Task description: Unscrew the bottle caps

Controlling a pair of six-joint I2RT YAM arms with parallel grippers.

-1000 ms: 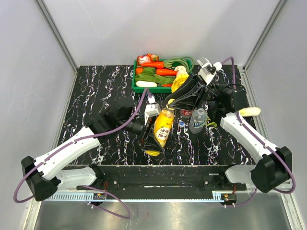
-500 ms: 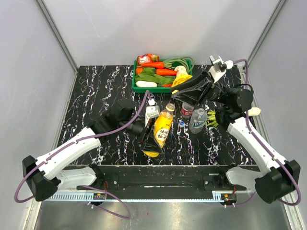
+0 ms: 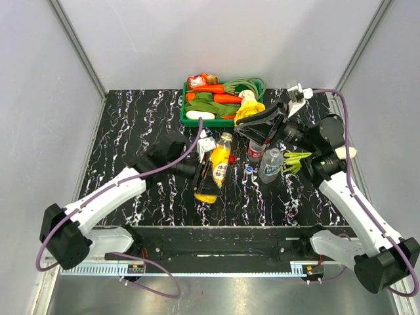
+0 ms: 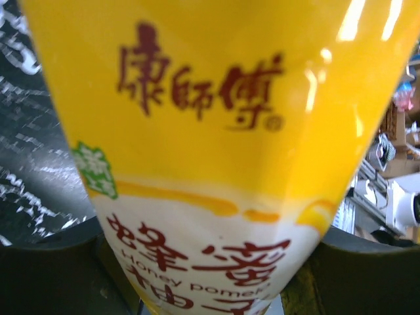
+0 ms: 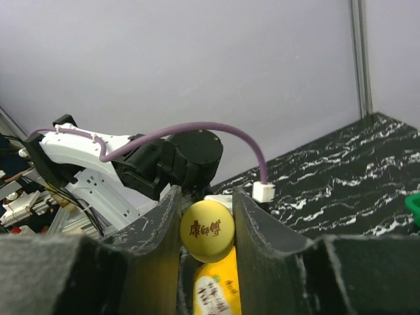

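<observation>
Right claw pinches yellow cap, left claw clamps tilted juice bottle; your twist may spin the bottle in that grip, or the cap slips out.

Enclosure: black marble-patterned tabletop with white veins, plain pale grey wall panels on three sides, slanting aluminium corner posts, brushed-metal front ledge, evenly lit.

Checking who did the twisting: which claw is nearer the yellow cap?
Right. The right claw has the yellow cap between its fingers; the left claw grips the bottle lower down its body.
</observation>
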